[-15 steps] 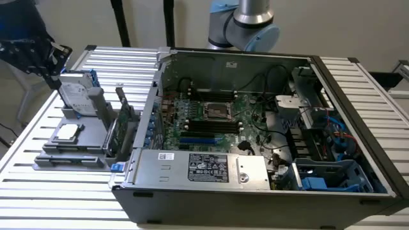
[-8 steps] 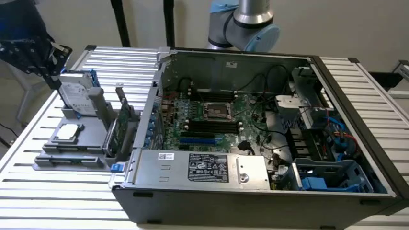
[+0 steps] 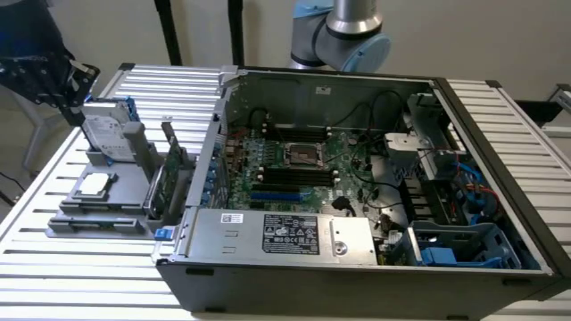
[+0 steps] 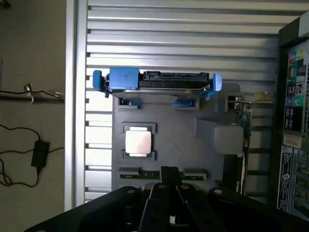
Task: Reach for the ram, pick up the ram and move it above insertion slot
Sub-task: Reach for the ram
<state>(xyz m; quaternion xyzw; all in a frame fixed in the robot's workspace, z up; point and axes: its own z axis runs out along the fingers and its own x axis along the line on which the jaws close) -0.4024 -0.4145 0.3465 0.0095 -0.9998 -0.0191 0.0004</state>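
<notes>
Gripper (image 4: 170,178) hangs closed above the ram (image 4: 140,173), which sits along the grey holder's (image 4: 203,116) edge farthest from the hard drive (image 4: 157,79).

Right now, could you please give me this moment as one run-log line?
tool: shut, empty | long green ram stick: seated in grey plastic holder, ungrasped | stage: reach

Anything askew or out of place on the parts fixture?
Nothing stands out. On the grey fixture the hard drive stands straight in its blue caddy, the CPU lies flat in its recess and the ram sits level in its slot.
</notes>
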